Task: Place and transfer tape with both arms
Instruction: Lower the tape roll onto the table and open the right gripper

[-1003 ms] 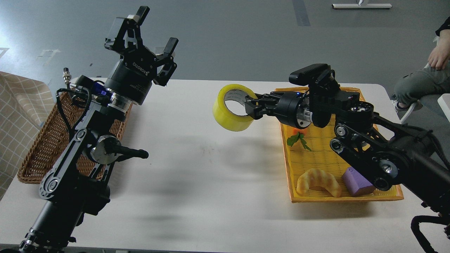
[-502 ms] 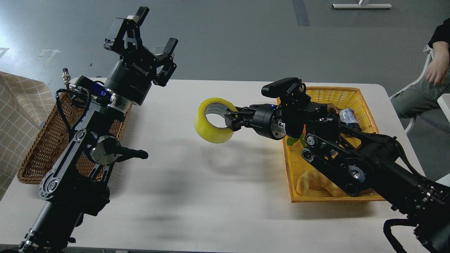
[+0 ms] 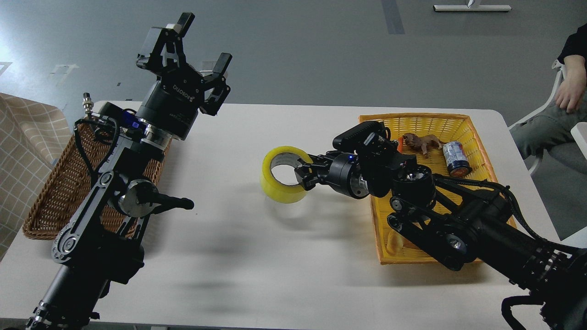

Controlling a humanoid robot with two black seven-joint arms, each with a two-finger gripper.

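The tape [image 3: 275,183], a yellow translucent roll with a grey-white core, is held near the middle of the white table [image 3: 257,256], a little above its surface. My right gripper [image 3: 304,175] is shut on the tape's right wall, one finger inside the core. My right arm reaches in from the lower right over the yellow basket. My left gripper [image 3: 202,43] is open and empty, raised high above the table's far left, well apart from the tape.
A yellow basket [image 3: 477,133] at the right holds a small can [image 3: 455,158], a brown toy animal [image 3: 419,143] and a croissant mostly hidden by my arm. A brown wicker basket [image 3: 55,197] stands at the left edge. A seated person [image 3: 566,98] is at far right.
My right gripper has carried the tape down and slightly leftward toward the table's middle. The left arm has barely moved.
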